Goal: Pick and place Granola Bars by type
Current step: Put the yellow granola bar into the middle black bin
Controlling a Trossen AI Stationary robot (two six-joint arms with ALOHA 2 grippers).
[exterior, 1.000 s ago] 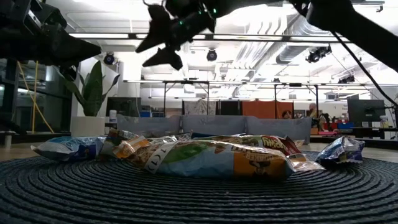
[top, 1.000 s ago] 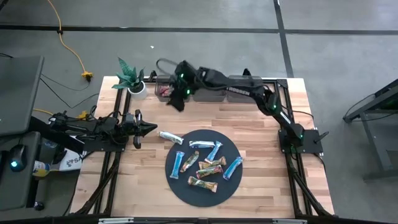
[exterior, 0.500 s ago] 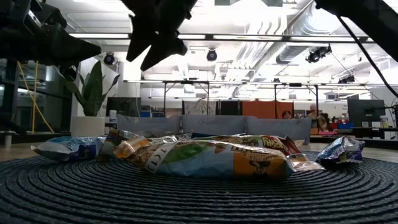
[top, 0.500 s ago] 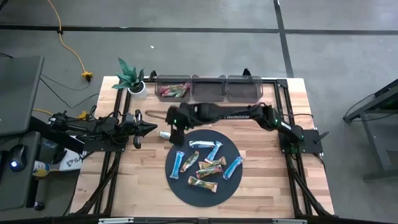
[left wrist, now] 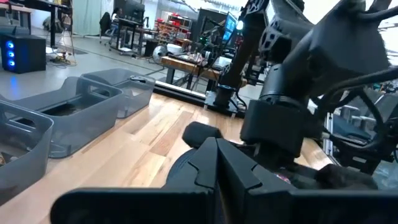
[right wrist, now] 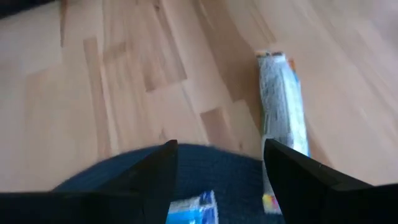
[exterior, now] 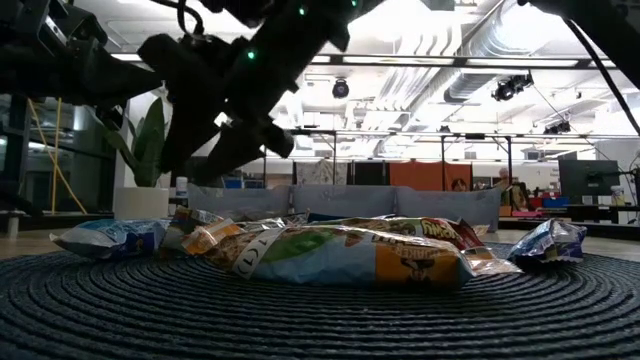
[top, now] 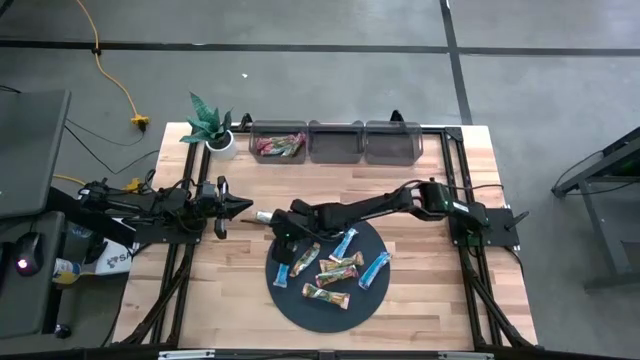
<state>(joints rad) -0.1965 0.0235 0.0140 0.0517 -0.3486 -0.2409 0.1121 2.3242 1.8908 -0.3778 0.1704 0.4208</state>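
- Now the right gripper (top: pixel 283 237), fingers wide apart and holding nothing, hangs over the dark round woven disc's (top: pixel 370 300) far-left edge.
- Shiny wrapped granola bars (top: pixel 340 270) lie flat there, long axes mixed.
- One silver bar (right wrist: pixel 283 99) lies on the wooden tabletop (top: pixel 440 290), beside the disc.
- Left gripper (top: pixel 240 206) waits left; its state is unclear.

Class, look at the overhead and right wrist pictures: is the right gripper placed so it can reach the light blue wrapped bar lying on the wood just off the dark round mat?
Probably yes. The right gripper is open above the dark round mat's edge, and the light blue wrapped bar lies uncovered on the wood just ahead.
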